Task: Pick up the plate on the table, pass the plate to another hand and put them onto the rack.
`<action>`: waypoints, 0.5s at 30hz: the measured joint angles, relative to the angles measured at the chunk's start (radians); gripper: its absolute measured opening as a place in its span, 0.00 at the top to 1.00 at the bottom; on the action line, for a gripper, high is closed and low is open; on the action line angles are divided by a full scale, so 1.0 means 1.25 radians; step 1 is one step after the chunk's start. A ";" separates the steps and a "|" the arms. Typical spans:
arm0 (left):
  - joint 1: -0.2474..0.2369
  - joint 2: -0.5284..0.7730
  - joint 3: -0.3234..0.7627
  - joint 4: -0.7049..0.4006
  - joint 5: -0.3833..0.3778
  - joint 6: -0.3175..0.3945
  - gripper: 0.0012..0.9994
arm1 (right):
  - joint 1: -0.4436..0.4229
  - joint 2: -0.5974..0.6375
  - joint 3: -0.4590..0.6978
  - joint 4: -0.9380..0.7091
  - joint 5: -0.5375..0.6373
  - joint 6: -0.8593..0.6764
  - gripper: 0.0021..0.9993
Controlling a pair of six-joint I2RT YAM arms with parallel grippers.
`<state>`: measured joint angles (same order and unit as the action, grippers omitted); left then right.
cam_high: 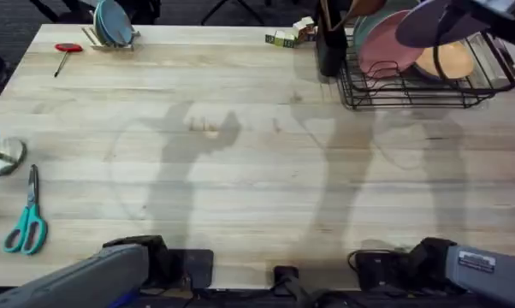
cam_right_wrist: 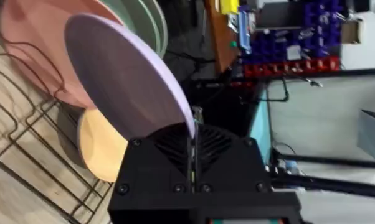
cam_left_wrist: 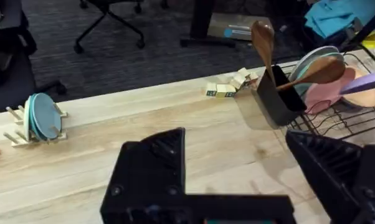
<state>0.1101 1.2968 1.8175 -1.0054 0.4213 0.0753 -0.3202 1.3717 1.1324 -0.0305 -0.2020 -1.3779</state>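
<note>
Gripping the plate (cam_right_wrist: 128, 81) by its rim, the right gripper (cam_right_wrist: 192, 167) has its black fingers pinched together on the lavender edge, and the disc stands out from them tilted on edge above the rack (cam_right_wrist: 32, 155). Just behind it in the right wrist view lean a pink plate (cam_right_wrist: 32, 50) and pale green plates (cam_right_wrist: 147, 25), while an orange plate (cam_right_wrist: 100, 146) lies low in the wire basket beneath the lavender one. From overhead the plate (cam_high: 424, 24) hangs over the far right end of the rack (cam_high: 411, 94), with the pink plate (cam_high: 381, 47) to its left and the orange plate (cam_high: 450, 62) below it among the black wires. A dark utensil holder (cam_left_wrist: 278, 99) with wooden spoons (cam_left_wrist: 265, 43) stands at the rack's left end, touching or just beside it. Small yellow-green blocks (cam_high: 290, 34) lie near the table's far edge, left of the holder. The left gripper (cam_left_wrist: 237, 180) hangs above the table (cam_high: 257, 171) well apart from the rack, its two black fingers spread with bare wood between them, holding nothing. Farther left, a small wooden rack with teal plates (cam_high: 112, 26) sits at the far edge, a red-handled tool (cam_high: 67, 51) just beside it. Teal scissors (cam_high: 26, 218) lie near the left edge toward the front, and a round bowl-like object (cam_high: 1, 154) sits at the left edge beyond them.
</note>
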 joint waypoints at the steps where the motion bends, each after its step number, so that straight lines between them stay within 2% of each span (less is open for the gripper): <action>1: 0.000 0.000 0.000 0.000 0.000 0.000 0.01 | 0.000 0.012 0.000 0.004 -0.007 -0.002 0.97; 15: 0.000 0.000 0.000 0.000 0.000 0.000 0.01 | 0.045 0.157 0.000 0.041 -0.045 -0.011 0.97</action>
<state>0.1101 1.2968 1.8175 -1.0058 0.4213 0.0753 -0.2642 1.5686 1.1324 0.0212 -0.2588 -1.3922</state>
